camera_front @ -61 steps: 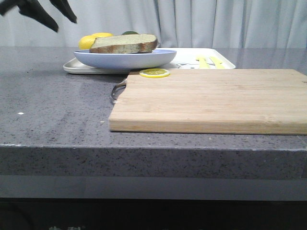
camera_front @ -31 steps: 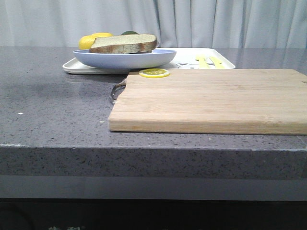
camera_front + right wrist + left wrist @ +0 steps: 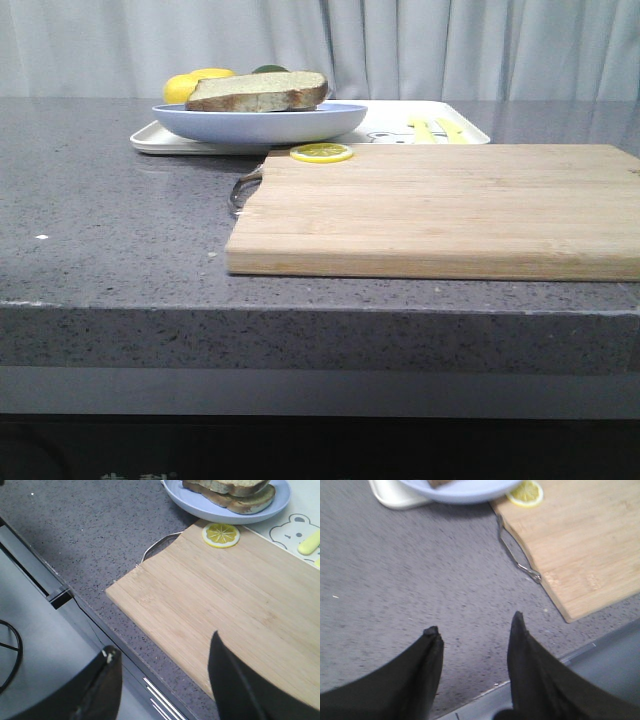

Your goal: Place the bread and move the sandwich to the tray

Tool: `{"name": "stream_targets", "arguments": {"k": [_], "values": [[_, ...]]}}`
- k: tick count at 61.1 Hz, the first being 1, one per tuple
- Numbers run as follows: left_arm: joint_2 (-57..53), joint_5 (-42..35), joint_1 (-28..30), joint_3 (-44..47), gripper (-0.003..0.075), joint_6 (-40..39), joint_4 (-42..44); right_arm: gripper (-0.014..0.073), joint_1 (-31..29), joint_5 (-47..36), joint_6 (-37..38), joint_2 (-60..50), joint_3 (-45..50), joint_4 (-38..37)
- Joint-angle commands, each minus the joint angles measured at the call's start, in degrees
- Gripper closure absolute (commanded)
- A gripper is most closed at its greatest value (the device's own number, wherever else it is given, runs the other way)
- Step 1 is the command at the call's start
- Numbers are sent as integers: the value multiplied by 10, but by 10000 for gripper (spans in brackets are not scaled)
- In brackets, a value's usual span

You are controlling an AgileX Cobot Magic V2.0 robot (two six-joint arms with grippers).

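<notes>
While sandwich (image 3: 258,92) sits plated, both pincers gape

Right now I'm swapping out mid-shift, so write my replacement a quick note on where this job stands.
Left claw: open, empty, above bare counter.
Right claw: open, empty, over the near edge of the cutting board.
The sandwich lies on the blue plate, and the plate sits on the tray.
A lemon slice lies at the board's far corner.
Done: bread stacked, sandwich on the tray.
Left: apparently nothing.
</notes>
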Motion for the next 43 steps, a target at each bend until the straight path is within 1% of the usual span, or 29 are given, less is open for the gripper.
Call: {"name": "stream_targets", "arguments": {"k": [1,9,18,30,37,43], "values": [[-62,-63,-4,20,405,1,20,179,-4,-36,-1,-5,-15,9],[-137,-42,-4,49,405,1,35,179,-4,-37,-1,-5,-15,9],[-181,-17,-4,53,405,0,49,179,-4,-46,-1,-5,-15,17],[-189,-15,-4,53,405,-1,55,179,-4,-46,-1,-5,-15,14],[-189,-15,-4,53,405,-36,80,179,-4,-46,-1,-5,-15,-7],[-189,-16,-4,53,405,-66,110,179,-4,-46,-1,-5,-15,-7]]}}
